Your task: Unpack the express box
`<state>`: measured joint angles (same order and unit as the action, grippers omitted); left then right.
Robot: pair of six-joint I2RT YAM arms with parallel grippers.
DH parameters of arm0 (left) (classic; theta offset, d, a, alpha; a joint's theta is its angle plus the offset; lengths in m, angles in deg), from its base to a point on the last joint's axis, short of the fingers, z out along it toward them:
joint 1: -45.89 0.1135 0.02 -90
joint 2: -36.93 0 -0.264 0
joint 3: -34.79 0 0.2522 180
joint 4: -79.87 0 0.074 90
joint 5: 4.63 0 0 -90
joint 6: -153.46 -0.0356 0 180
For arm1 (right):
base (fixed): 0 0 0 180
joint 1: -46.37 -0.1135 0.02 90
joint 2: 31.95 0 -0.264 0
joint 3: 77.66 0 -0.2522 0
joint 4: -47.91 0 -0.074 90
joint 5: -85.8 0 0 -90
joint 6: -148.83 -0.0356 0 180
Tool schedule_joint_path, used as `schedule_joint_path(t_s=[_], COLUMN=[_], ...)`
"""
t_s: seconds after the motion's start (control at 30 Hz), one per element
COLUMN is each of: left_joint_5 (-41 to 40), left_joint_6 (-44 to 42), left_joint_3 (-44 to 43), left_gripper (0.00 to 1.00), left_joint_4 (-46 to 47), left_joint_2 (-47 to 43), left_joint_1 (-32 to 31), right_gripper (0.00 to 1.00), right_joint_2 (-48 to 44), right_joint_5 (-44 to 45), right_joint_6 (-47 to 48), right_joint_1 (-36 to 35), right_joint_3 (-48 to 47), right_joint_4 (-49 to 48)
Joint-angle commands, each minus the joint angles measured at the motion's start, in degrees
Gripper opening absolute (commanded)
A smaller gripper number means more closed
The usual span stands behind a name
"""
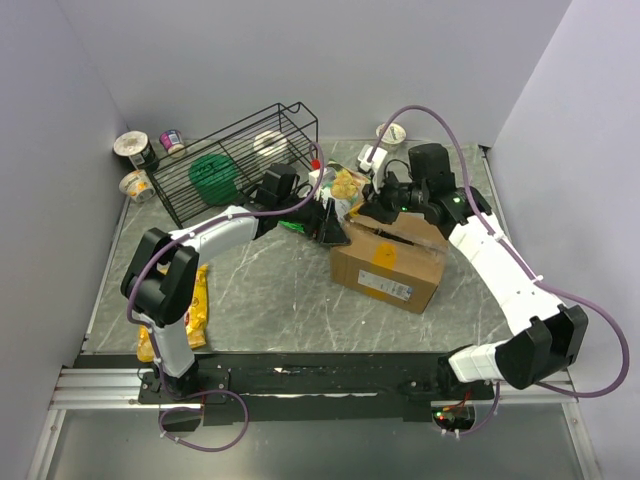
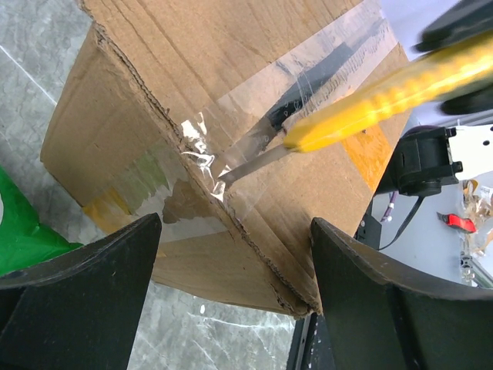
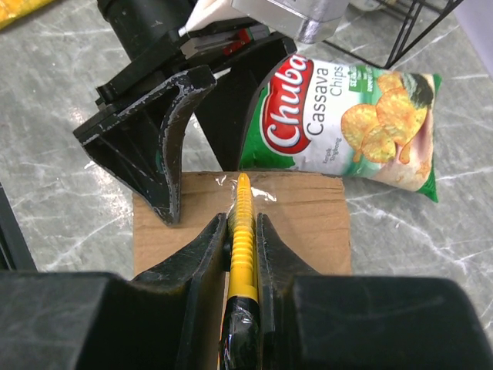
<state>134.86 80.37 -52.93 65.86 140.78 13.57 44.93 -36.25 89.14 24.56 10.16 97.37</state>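
The express box [image 1: 388, 266], a brown carton with a white label and an orange sticker, sits mid-table with clear tape along its top seam [image 2: 231, 92]. My right gripper [image 3: 241, 223] is shut on a yellow utility knife [image 3: 243, 208]. The knife's blade [image 2: 250, 163] touches the torn tape at the box's left top edge. My left gripper [image 2: 235, 231] is open, its black fingers [image 3: 166, 146] standing either side of the box's corner at that same end. The right gripper [image 1: 375, 205] hangs over the box's far side, facing the left gripper [image 1: 333, 226].
A green Chuba Cassava Chips bag [image 3: 347, 116] lies just behind the box. A black wire basket [image 1: 240, 160] stands at the back left, cups [image 1: 135, 150] beyond it. A yellow bag [image 1: 197, 305] lies near the left arm's base.
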Motion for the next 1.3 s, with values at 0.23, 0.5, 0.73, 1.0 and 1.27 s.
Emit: schedule_joint_path(t_s=[0.23, 0.5, 0.73, 1.0, 1.27], left_joint_5=[-2.82, -2.83, -2.74, -4.31, -5.82], left_joint_6=[-0.30, -0.03, 0.67, 0.93, 1.72], left_joint_3=[-1.63, -2.34, -2.16, -1.90, -1.63], left_gripper=[0.83, 0.83, 0.83, 0.83, 0.77], left_joint_4=[-0.10, -0.19, 1.66, 1.40, 1.04], left_joint_2=[2.41, 3.11, 3.46, 3.72, 4.08], left_joint_1=[0.59, 0.85, 1.29, 1.29, 1.29], right_gripper=[0.00, 0.00, 0.00, 0.00, 0.00], right_joint_2=[2.04, 4.24, 4.24, 1.87, -1.12], right_joint_5=[5.59, 7.88, 8.41, 11.57, 13.77], right_joint_6=[1.51, 2.66, 2.39, 1.78, 1.77], right_joint_1=[-1.31, -1.31, -1.40, -1.31, -1.31], right_joint_3=[-2.09, -6.66, -7.11, -5.53, -2.72], right_joint_4=[2.26, 8.32, 12.10, 13.51, 14.04])
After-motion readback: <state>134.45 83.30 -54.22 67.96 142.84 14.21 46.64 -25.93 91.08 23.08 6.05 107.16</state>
